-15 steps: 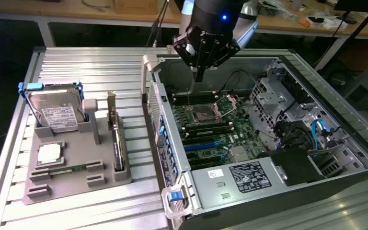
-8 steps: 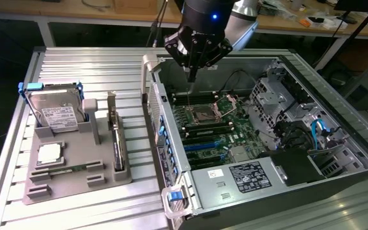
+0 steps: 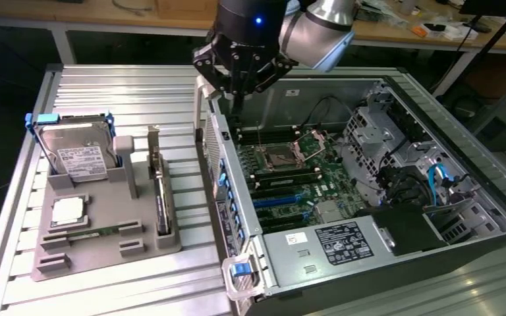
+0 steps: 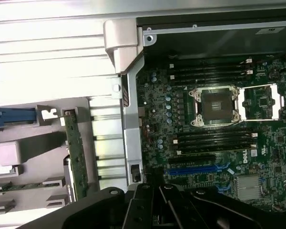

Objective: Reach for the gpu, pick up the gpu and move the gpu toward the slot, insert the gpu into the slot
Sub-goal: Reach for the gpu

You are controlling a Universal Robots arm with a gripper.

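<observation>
- Above the far end of the open computer case (image 3: 323, 99), right over the case's side wall, hang the arm's fingers (image 3: 237, 99). They point straight down, are pressed together, and have nothing between them.
- The gpu (image 3: 159, 191) is not in the case. It stands on its edge in the grey holder (image 3: 103, 247) on the tabletop (image 3: 121, 85), just outside that same side wall.
- From the fingers, the gpu lies toward the exterior view's left and toward the tabletop's near edge, and it sits lower than they do. The two are well apart.
- The card's long axis runs from the tabletop's far edge toward its near edge, roughly parallel to the case wall. In the wrist view it shows as a thin green strip (image 4: 76, 152), seen edge-on, off to one side of the dark fingers (image 4: 164, 205).
- The slot (image 3: 281, 197) is the blue connector on the board inside the case, on the other side of the wall from the card. It shows blue in the wrist view too (image 4: 193, 169), and nothing is seated in it.
- A hard drive (image 3: 77, 158) stands in the same holder, on the side of the gpu away from the case.
- To my eye the reach has barely begun, since nothing is gripped.
</observation>
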